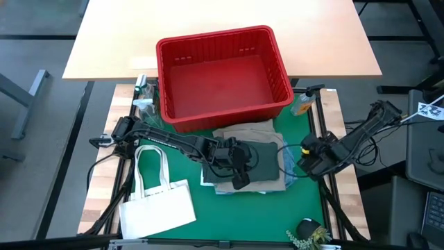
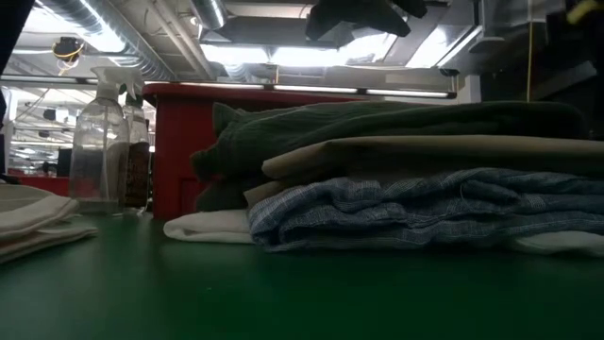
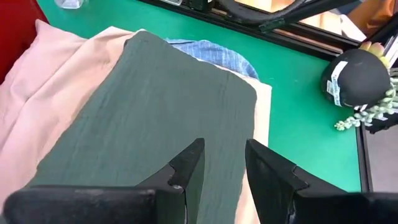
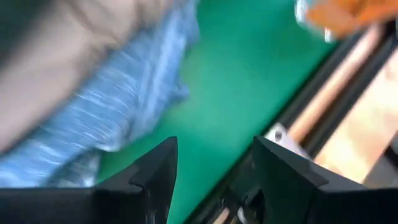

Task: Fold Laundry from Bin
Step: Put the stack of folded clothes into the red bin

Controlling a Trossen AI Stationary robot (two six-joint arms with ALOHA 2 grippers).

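Note:
The laundry lies as a folded stack on the green mat, just in front of the red bin [image 1: 222, 73], whose inside shows bare. A dark green piece [image 1: 260, 161] is on top, over a beige piece [image 2: 425, 151], a blue-and-white striped piece [image 2: 425, 208] and a white piece [image 2: 208, 227] at the bottom. My left gripper [image 3: 222, 158] hovers over the near part of the dark green piece [image 3: 155, 106], open, with nothing between its fingers. My right gripper [image 4: 214, 168] hangs open over the mat by the stack's right side, near the table's right rail.
A flat white tote bag [image 1: 156, 201] lies at the near left of the mat. Clear spray bottles [image 2: 99, 142] stand left of the bin and an orange bottle [image 1: 303, 104] to its right. A black round object with a plant sprig [image 1: 310, 232] sits at the near right corner.

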